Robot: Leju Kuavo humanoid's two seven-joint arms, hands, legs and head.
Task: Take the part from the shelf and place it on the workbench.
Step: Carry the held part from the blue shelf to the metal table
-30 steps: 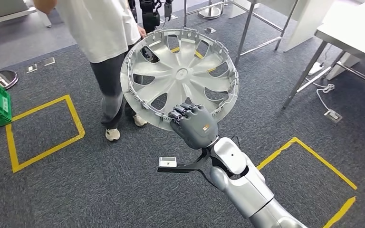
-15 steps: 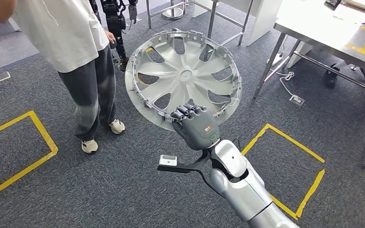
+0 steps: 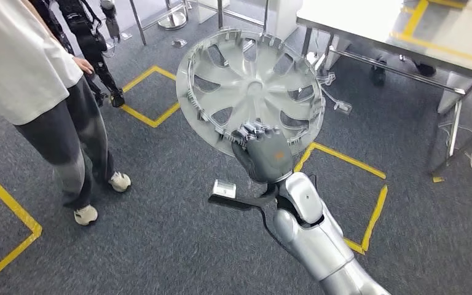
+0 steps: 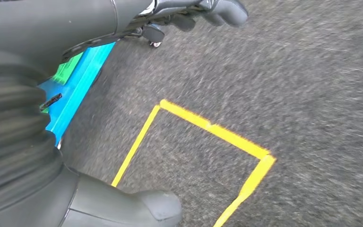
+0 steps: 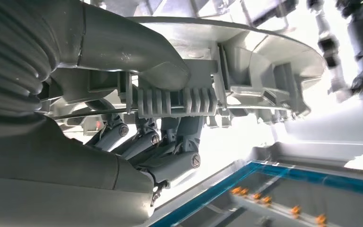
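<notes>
The part is a silver-grey wheel cover (image 3: 252,86) with curved spokes, held up on edge in front of me over the carpet. My right hand (image 3: 264,153) grips its lower rim, fingers curled over the edge. In the right wrist view the thumb lies across the cover's ribbed rim (image 5: 246,61) and the fingers (image 5: 170,156) press from the other side. The workbench (image 3: 405,31), pale-topped on metal legs, stands at the far right behind the cover. My left hand (image 4: 28,156) hangs over the floor holding nothing, thumb and fingers apart.
A person (image 3: 37,92) in a white shirt and grey trousers stands close at the left. Another dark robot (image 3: 92,37) stands behind them. Yellow tape squares (image 3: 344,160) mark the grey carpet. A cable and floor sockets (image 3: 341,106) lie under the workbench.
The whole picture has shifted left: the camera has turned right, bringing the workbench nearer. The wheel cover stays in my right hand's grip as before.
</notes>
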